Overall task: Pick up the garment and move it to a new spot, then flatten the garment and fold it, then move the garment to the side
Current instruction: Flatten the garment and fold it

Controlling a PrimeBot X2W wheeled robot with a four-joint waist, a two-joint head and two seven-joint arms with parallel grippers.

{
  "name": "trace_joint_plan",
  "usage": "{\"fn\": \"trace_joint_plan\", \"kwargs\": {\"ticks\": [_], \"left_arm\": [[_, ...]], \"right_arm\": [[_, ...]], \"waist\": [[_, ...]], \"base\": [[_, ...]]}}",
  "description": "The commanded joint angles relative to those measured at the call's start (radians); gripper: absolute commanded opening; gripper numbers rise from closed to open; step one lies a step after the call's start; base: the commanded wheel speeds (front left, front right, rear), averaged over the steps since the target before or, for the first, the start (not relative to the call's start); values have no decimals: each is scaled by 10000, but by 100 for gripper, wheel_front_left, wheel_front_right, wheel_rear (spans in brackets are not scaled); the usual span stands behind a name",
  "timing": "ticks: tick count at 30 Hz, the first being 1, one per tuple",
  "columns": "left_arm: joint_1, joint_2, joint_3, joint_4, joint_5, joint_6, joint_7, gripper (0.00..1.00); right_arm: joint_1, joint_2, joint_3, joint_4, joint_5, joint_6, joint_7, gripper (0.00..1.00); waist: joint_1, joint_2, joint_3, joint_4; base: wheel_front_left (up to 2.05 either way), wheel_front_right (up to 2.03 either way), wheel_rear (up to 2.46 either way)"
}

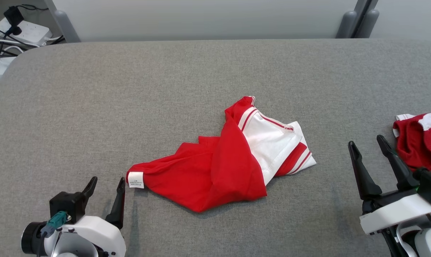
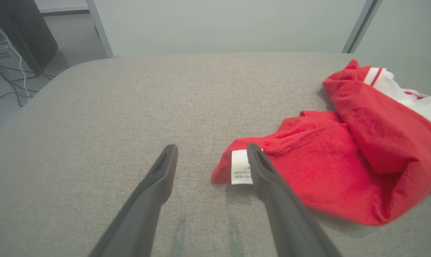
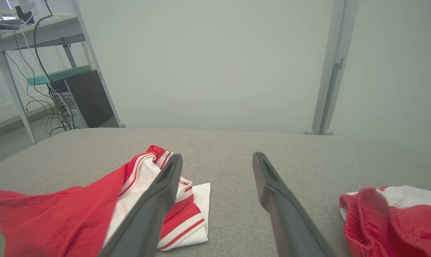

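The garment (image 1: 219,167), a red and white sports top, lay crumpled near the middle of the grey padded table (image 1: 165,89). Its red body was bunched on the near side and a white, red-striped part was folded out on the far right. We judged it light, soft and limp: it would drape and sag from any single hold, and a thin layer could slip out of a shallow pinch. The edges looked like the best places to take it. For our left side that meant the red corner bearing the care label (image 1: 135,179), and for our right the striped hem. Either bite would need to be deep enough to catch cloth, not the label alone.

Our left gripper (image 1: 107,180) sat low at the near left, pointing away from us, spread wide with nothing in it. Its inner finger stood just beside the label corner, and we could not tell whether it touched. Our right gripper (image 1: 365,141) hung at the near right, likewise spread and empty. It was well apart from the garment and near a second red and white garment (image 1: 419,142) at the table's right edge.
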Motion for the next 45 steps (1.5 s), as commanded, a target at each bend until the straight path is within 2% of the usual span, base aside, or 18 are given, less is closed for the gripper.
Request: {"fn": "trace_joint_plan", "kwargs": {"ticks": [1, 6, 14, 19, 27, 39, 41, 42, 44, 45], "left_arm": [[-660, 226, 323, 115, -90, -180, -92, 100], [-1340, 108, -72, 1622, 39, -808, 21, 100], [-2576, -415, -686, 3429, 283, -1961, -237, 100], [-3154, -683, -931, 4337, 441, -2422, -516, 100], [-3538, -1017, -1179, 5274, 580, -2744, -892, 100], [-3799, -1311, -1307, 5916, 558, -2994, -1155, 100], [-3835, -1366, -1332, 5993, 552, -3012, -1173, 86], [-3854, -1388, -1344, 6025, 549, -3022, -1180, 61], [-3893, -1416, -1358, 6087, 547, -3049, -1213, 34], [-3914, -1424, -1379, 6104, 561, -3083, -1235, 0]], "right_arm": [[-360, -245, 262, -105, 120, 14, -41, 100], [-898, -383, 692, 358, 287, 14, -144, 100], [-2034, -554, 1622, 1290, 719, 14, 27, 100], [-2662, -691, 2492, 1898, 1048, 14, 229, 100], [-3103, -765, 3384, 2635, 1515, 14, 161, 100], [-3721, -754, 4088, 3524, 2010, 14, 67, 100], [-3806, -741, 4201, 3739, 2153, 14, 116, 100], [-3858, -720, 4240, 3830, 2221, 14, 93, 100], [-3964, -630, 4313, 4039, 2375, 14, 64, 100], [-4032, -591, 4360, 4144, 2424, 14, 37, 77]], "waist": [[0, 0, 129, 47], [0, 0, 471, 7], [0, 0, 1018, -14], [0, 0, 1156, 40], [0, 0, 1151, 108], [0, 0, 1115, 255], [0, 0, 1116, 272], [0, 0, 1123, 278], [0, 0, 1129, 282], [0, 0, 1136, 286]], "base": [[0, 0, 0], [0, 0, 0], [0, 0, 0], [0, 0, 0], [0, 0, 0], [0, 0, 0], [0, 0, 0], [0, 0, 0], [0, 0, 0], [0, 0, 0]]}}
